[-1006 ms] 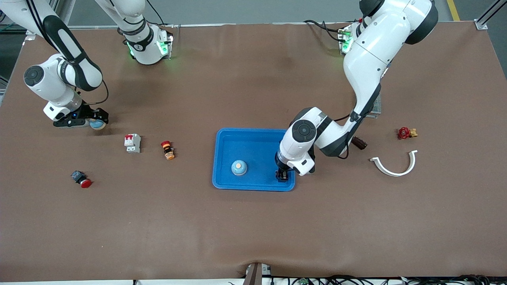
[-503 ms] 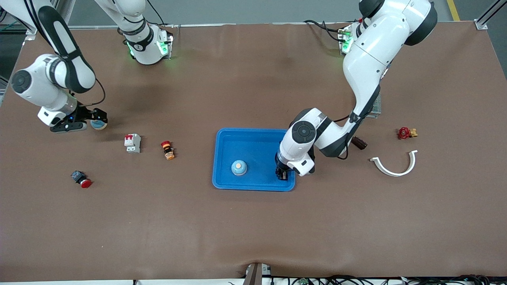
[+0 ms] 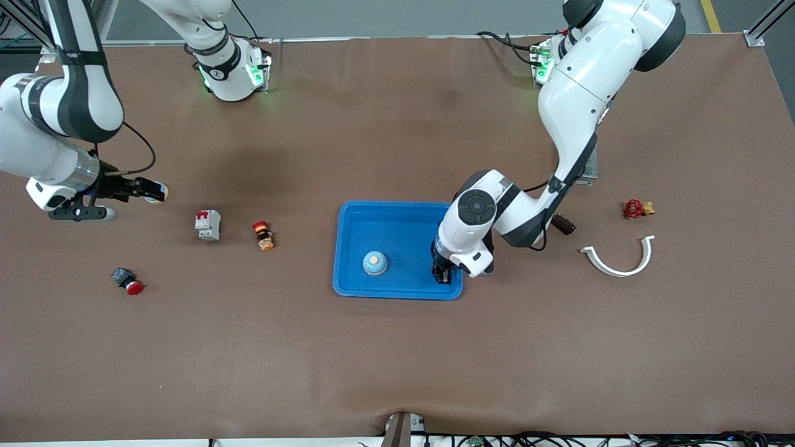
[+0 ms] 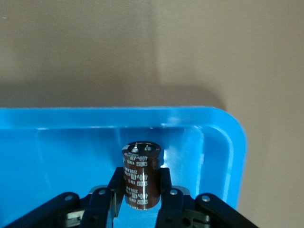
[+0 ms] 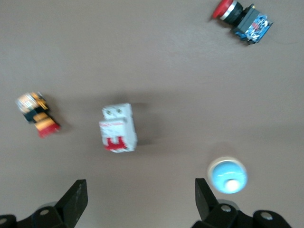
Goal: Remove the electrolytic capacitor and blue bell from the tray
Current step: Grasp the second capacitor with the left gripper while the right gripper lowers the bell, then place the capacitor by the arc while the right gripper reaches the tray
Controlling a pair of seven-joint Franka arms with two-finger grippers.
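left wrist view: left tool point(image 4: 137, 192) now tight on capacitor point(image 4: 141, 175) in tray point(image 4: 57, 142), right tool point(image 5: 137, 197) wide, retreated

The blue plastic tray point(image 4: 228, 137) is gleaming glossy, the capacitor point(image 4: 141, 175) is showing a shiny brown sleeve, and the bench point(image 3: 397, 360) is looking matt brown.

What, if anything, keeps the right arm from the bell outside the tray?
Likely nothing: yes. The right tool hangs open over the table, and the bell sits bare just off one finger, apart from the breaker.
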